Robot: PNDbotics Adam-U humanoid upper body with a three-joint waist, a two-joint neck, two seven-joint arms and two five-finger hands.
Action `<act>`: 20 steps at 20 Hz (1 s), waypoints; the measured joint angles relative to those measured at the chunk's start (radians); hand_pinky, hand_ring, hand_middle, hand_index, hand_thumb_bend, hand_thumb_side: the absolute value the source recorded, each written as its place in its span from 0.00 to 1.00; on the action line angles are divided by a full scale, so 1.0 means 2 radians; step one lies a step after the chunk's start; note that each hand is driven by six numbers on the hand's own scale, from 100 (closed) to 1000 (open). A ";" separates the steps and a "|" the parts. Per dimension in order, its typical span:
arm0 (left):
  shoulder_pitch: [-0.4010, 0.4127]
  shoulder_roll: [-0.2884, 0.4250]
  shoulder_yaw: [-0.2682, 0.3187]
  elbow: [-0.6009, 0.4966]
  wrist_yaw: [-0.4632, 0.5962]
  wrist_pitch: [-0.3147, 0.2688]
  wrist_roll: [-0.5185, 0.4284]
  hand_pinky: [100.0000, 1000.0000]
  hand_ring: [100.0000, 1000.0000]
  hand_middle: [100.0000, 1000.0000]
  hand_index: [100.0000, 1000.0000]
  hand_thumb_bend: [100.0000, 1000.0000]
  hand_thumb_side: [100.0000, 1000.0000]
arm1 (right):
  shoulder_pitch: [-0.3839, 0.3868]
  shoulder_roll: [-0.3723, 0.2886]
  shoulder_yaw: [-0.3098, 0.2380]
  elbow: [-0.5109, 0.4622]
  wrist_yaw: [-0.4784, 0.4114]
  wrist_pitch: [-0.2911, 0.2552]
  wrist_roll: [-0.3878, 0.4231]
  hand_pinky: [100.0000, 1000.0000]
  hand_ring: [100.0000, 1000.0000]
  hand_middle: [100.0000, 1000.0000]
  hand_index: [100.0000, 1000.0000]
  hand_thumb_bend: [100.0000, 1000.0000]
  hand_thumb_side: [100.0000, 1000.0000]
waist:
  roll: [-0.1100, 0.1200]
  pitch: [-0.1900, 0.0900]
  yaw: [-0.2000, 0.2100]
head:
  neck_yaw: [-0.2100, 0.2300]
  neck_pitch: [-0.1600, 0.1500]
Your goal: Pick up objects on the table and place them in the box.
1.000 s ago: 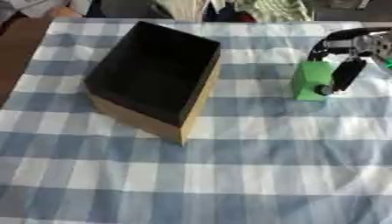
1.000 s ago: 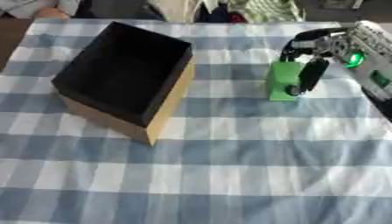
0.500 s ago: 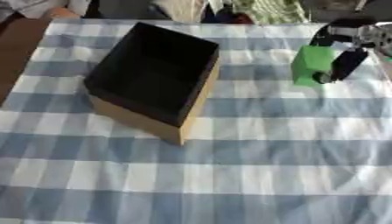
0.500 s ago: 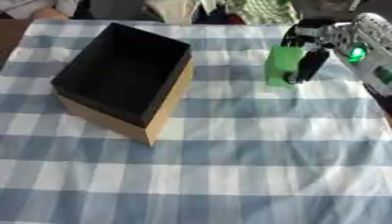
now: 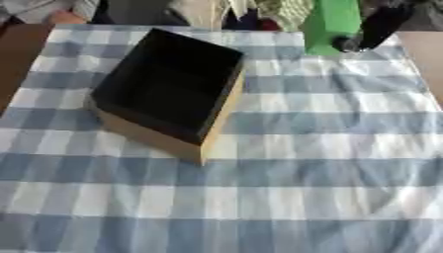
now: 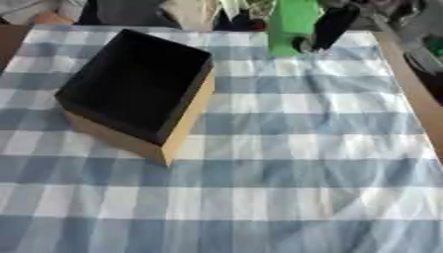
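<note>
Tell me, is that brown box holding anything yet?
Empty, as far as shows. The box stands open-topped with only its dark inside visible, while the green block is outside it, held by the right hand.

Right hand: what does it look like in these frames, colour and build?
Only part of the right hand shows, at the top edge of both eye views: dark, near-black fingers, long and rounded, one ending in a blunt rounded tip. The right eye view also shows greyish, lighter hardware behind the fingers, too blurred to make out. No cables or markings can be read. The left hand is out of view.
</note>
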 measured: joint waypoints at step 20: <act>-0.008 -0.005 -0.005 0.000 0.005 0.000 -0.003 0.61 0.69 0.56 0.73 0.10 0.38 | -0.084 0.173 0.021 0.130 0.046 -0.020 -0.014 0.82 0.78 0.46 0.55 0.00 0.00 | 0.001 0.001 0.023 | -0.030 0.000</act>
